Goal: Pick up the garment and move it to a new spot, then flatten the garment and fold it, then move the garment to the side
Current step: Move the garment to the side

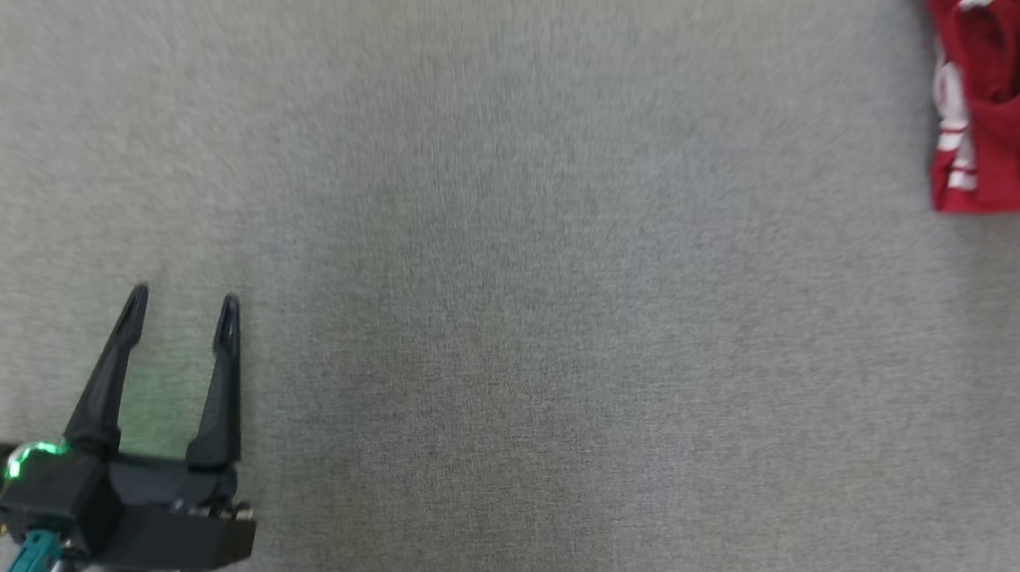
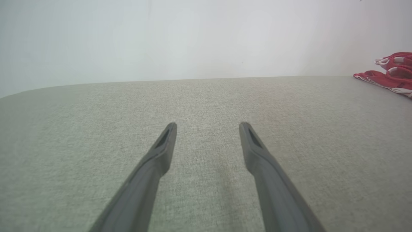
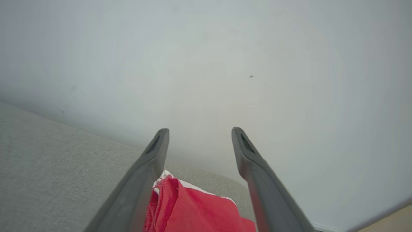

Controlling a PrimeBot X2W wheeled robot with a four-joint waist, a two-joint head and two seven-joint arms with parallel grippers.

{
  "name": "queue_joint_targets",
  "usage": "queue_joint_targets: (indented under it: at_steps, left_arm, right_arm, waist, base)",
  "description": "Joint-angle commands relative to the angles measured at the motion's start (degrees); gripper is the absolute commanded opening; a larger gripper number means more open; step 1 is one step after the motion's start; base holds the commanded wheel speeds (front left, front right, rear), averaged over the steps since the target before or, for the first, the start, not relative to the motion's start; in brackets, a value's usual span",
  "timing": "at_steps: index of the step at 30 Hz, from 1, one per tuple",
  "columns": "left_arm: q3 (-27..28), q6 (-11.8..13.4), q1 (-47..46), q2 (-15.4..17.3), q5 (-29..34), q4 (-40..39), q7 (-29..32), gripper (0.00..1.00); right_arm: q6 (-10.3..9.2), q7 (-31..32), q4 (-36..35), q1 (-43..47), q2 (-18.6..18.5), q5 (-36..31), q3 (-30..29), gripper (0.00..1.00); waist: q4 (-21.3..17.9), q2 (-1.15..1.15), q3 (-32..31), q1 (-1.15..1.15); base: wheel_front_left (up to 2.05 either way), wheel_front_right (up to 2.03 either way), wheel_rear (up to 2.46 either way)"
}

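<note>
Item: red folded cloth garment (image 1: 1016, 115) with white striped trim, lying in a compact, slightly rumpled stack.
Location of item: far right corner of the grey woven-fabric tabletop (image 1: 507, 322), cut off by the right and top edges of my head view.
My left gripper (image 1: 185, 299): long dark fingers spread apart, empty, held low at the near left over bare fabric.
My right gripper (image 3: 200, 130): fingers spread apart, clamped on nothing, pointing toward a pale plain wall (image 3: 206, 48).
Key relation: the garment lies ahead of and below my right gripper, showing in the gap between the two fingers near their base. Neither finger brushes the cloth.
Bearing from left gripper: well apart, off to the right and farther out across the tabletop.
Nearer arm: the right, plainly.
Long axis of item: the white-trimmed edge runs away from me in the head view. The full outline is cropped, so I cannot settle the overall axis.
Stage, as I judge it: garment folded and set at the side, so the task is at or near its end.
Next move, as I judge it: draw the right gripper back toward me, away from the stack.
Risk: dipping on the way back could catch a fold and undo it.
</note>
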Motion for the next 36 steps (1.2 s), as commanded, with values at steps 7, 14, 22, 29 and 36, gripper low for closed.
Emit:
queue_joint_targets:
  at_steps: [7, 14, 22, 29, 36]
  left_arm:
    - [2.17, 0.08, 4.13, -1.17, -1.17, 1.67, -0.16, 1.0]
    - [2.16, -0.26, 6.39, -2.18, -1.18, 3.77, -0.15, 1.0]
    - [2.27, -0.43, 9.29, -2.42, -0.93, 5.36, -0.15, 1.0]
    - [2.29, -0.53, 10.25, -2.46, -0.83, 6.04, -0.15, 1.0]
    - [2.65, -0.31, 11.2, -2.95, -0.98, 7.25, -0.15, 1.0]
  right_arm:
    - [-0.19, -2.53, -3.78, 10.37, 7.1, 0.34, -3.54, 1.0]
    - [-0.18, -3.23, -7.75, 23.3, 14.17, -1.69, -7.89, 1.0]
    - [-0.19, -3.23, -13.61, 37.81, 19.25, -2.52, -11.21, 1.0]
    - [-0.18, -3.24, -19.51, 48.01, 21.77, -3.34, -15.15, 1.0]
    - [-0.19, -1.9, -26.68, 58.9, 25.64, -5.52, -20.09, 1.0]
  waist:
    - [1.01, 0.0, -11.83, 0.0]
    - [2.41, 0.0, -19.31, 0.0]
    - [3.22, 0.0, -25.52, 0.0]
    - [4.16, 0.0, -27.46, 0.0]
    - [4.84, 0.0, -27.99, 0.0]
  base:
    - [0.0, 0.0, 0.0]
    - [0.0, 0.0, 0.0]
    - [0.0, 0.0, 0.0]
    - [0.0, 0.0, 0.0]
    - [0.0, 0.0, 0.0]
